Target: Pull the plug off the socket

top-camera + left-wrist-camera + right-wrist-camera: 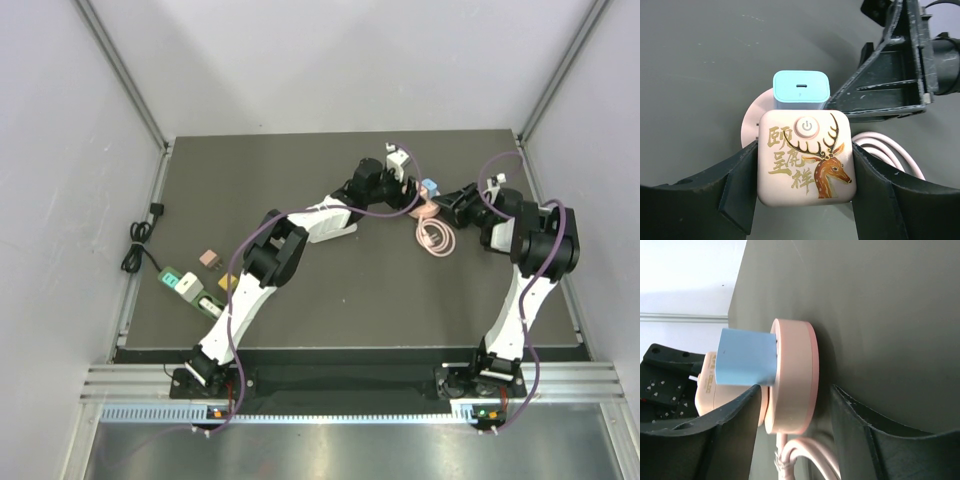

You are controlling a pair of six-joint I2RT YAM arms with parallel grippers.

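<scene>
The socket is a round pink base (792, 375) with a cream cube (807, 157) on it that bears a deer print and a power button. A light blue plug (801, 90) sticks out of the base right beside the cube (705, 385). My left gripper (807, 170) is shut on the cube, one finger flat against each side. My right gripper (795, 410) straddles the base's rim: one finger lies under the blue plug (747, 357), the other stands off the base's back, so it is open. From above, plug (428, 187) and base (424, 210) sit between both grippers right of the mat's centre, toward its back edge.
The socket's pink cable (436, 240) lies coiled just in front of it. A green and white power strip (182, 284), a small pink block (210, 258) and a black cord (140, 240) lie by the mat's left edge. White walls enclose the table.
</scene>
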